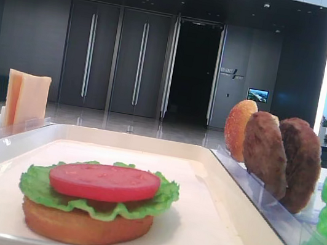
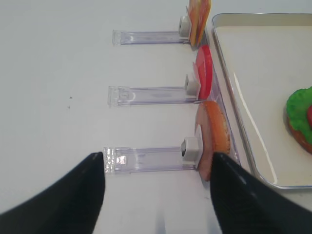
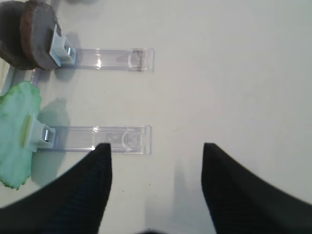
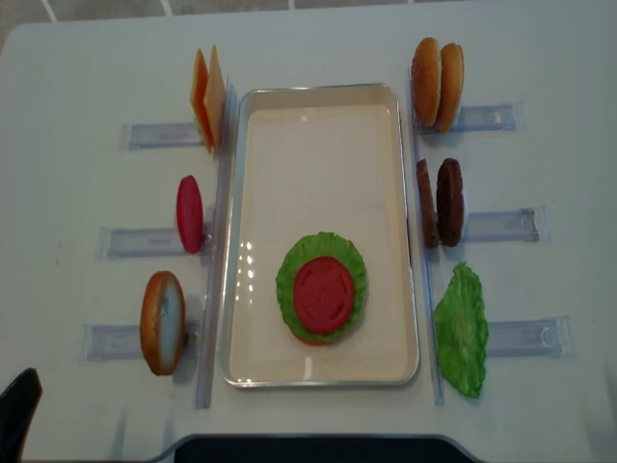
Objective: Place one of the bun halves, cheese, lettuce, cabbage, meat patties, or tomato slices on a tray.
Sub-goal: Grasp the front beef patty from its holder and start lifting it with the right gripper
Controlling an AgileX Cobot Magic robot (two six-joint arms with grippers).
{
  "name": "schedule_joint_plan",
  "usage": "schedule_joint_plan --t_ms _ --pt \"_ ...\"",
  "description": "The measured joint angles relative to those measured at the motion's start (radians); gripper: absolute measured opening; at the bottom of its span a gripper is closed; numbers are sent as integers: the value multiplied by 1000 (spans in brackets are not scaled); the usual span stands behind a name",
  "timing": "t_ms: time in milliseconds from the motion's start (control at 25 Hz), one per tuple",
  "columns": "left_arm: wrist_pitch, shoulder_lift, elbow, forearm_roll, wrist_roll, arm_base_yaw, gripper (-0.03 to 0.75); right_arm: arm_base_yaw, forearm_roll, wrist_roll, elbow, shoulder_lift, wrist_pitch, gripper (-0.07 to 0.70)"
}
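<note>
Burger assembly station. The tray (image 4: 319, 98) lies lengthwise at the centre of the tabletop (image 4: 87, 68), flanked by clear slotted racks (image 4: 145, 134) that hold the ingredients on edge, presumably so each disc offers a rim for pinching. A partial stack sits in the near half of the tray: a bun half (image 1: 75, 225) at the bottom, lettuce (image 1: 35, 184) over it, a tomato slice (image 4: 324, 294) on top. On the left stand the cheese (image 4: 207, 96), a spare tomato slice (image 4: 189, 213) and a bun half (image 4: 162, 322); on the right, two bun halves (image 4: 436, 70), the meat patties (image 4: 441, 202) and a lettuce leaf (image 4: 462, 329). The right claw (image 3: 156, 180) hovers open and empty over bare tabletop beside the right-hand racks. The left claw (image 2: 158, 195) likewise stands open, holding nothing, over the near left rack.
</note>
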Motion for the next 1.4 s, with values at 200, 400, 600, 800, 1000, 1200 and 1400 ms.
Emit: schedule_joint_plan --t_ms 200,400,600,800,1000,1200,1400 --pt "0 0 0 0 0 0 517 0 22 0 -137 278 4 419" --pt "0 0 0 0 0 0 517 0 50 -1 -301 553 2 419" --pt "0 0 0 0 0 0 517 0 56 -15 -439 746 -9 419" --pt "0 0 0 0 0 0 517 0 57 -29 -542 890 -9 419" --pt "0 0 0 0 0 0 517 0 57 -42 -593 978 -7 417" --pt "0 0 0 0 0 0 517 0 57 -44 -604 1000 11 417" --pt "0 0 0 0 0 0 517 0 81 0 -634 1000 61 415"
